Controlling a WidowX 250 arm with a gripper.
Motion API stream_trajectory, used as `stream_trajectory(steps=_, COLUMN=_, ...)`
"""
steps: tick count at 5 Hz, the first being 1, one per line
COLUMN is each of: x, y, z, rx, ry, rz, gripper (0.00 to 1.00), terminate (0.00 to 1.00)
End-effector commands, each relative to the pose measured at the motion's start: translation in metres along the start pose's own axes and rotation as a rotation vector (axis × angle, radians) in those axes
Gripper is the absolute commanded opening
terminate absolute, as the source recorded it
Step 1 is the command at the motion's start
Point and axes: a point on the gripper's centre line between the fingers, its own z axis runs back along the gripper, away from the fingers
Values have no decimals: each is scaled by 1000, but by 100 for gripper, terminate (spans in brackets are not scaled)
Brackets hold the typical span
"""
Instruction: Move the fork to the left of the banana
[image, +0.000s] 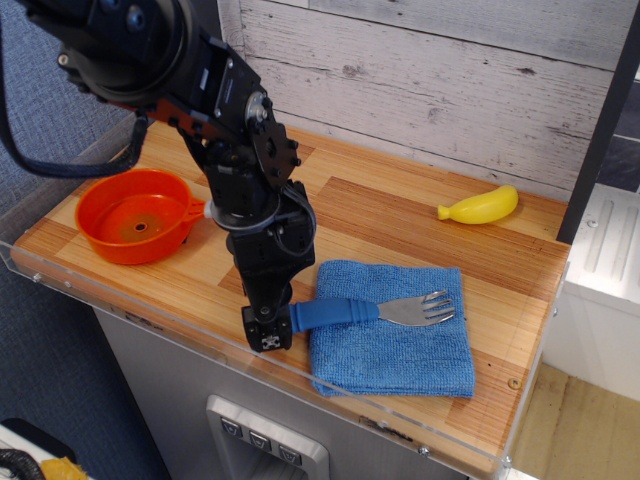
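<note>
The fork (345, 313) lies on a blue cloth (400, 355), its blue ribbed handle pointing left past the cloth's edge and its silver tines pointing right. My gripper (268, 331) is down at the left end of the handle and hides that end. I cannot see whether its fingers are closed on the handle. The yellow banana (480, 207) lies at the back right of the table, well apart from the fork and the gripper.
An orange pan (135, 215) sits at the left, its handle reaching up to my arm. A clear plastic rim (330, 385) runs along the table's front edge. A plank wall stands behind and a dark post (600, 120) at the right.
</note>
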Motion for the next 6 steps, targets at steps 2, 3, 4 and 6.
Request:
stream_trajectory(steps=2, x=-2, y=-10, z=10, rx=-5, ry=-31, rz=-46, gripper=100, terminate=0)
stream_trajectory(steps=3, x=-1, y=-12, z=5, rx=-26, ry=-32, rz=-55, gripper=0, terminate=0)
stream_trajectory(steps=4, x=-3, y=-9, z=5, rx=-40, ry=-27, rz=-41, gripper=0, terminate=0)
stream_trajectory(steps=6, x=-6, y=-6, z=3, rx=-36, ry=-3, rz=-30, gripper=0, terminate=0)
